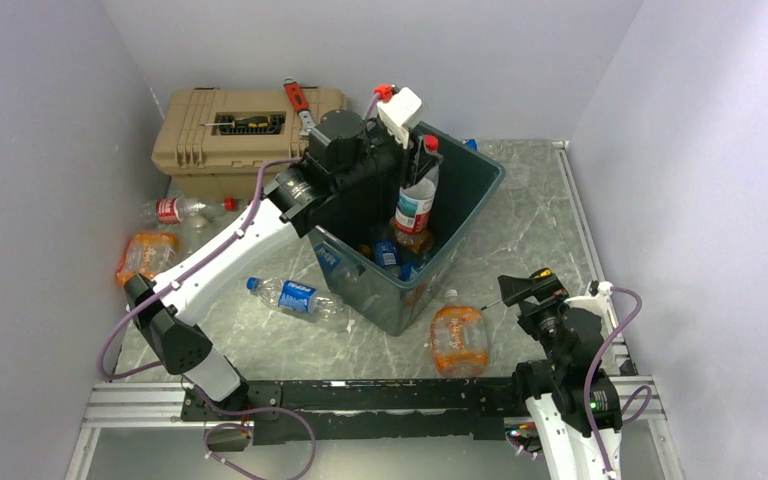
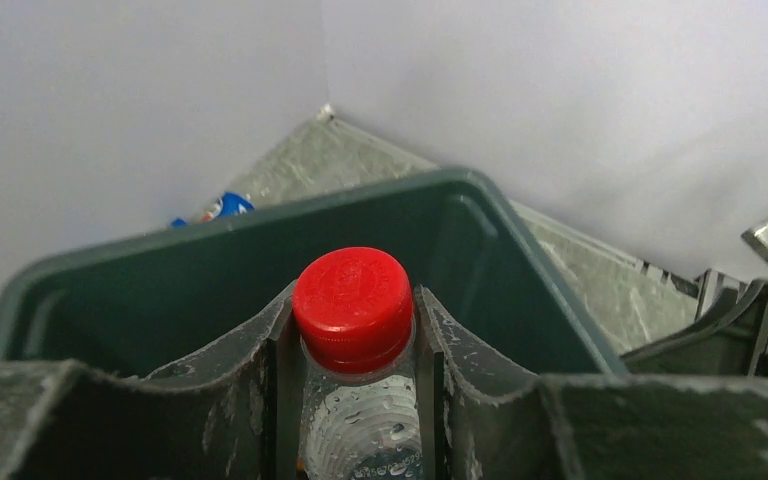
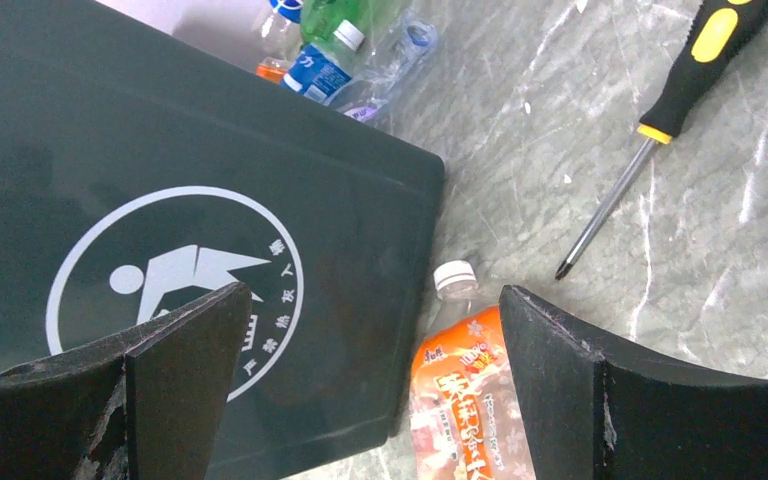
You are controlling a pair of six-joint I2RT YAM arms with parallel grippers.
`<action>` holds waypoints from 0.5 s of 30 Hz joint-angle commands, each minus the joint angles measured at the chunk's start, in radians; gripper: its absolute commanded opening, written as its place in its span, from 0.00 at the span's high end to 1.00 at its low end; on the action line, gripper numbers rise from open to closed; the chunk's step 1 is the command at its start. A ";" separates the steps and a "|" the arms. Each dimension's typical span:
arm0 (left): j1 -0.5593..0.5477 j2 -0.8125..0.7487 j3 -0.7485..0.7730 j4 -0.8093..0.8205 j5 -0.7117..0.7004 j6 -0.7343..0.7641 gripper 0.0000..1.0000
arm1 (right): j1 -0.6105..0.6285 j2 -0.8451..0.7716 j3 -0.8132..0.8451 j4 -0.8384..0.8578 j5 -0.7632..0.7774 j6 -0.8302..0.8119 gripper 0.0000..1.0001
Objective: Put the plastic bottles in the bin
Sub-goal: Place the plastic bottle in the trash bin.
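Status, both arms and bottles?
Left gripper shut on red-cap bottle over bin. Right gripper open, empty, near orange bottle beside bin. Screwdriver nearby, not blocking.

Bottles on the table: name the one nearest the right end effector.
The white-capped orange-labelled bottle by the bin's near corner; the right end effector frames it, the others lie past the bin.

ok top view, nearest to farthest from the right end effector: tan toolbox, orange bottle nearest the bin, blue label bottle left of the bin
1. orange bottle, just left of the right end effector
2. blue label bottle, left of the bin
3. tan toolbox, back left corner
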 commanded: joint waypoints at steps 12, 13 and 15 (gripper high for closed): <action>0.004 -0.181 -0.087 0.081 -0.079 -0.096 0.01 | 0.005 -0.039 0.014 0.073 0.053 0.040 0.00; 0.004 -0.213 -0.095 0.081 -0.100 -0.091 0.01 | 0.005 -0.049 0.013 0.076 0.056 0.035 0.00; 0.005 -0.291 -0.121 0.069 -0.151 -0.069 0.00 | 0.005 -0.066 0.013 0.087 0.048 0.017 0.00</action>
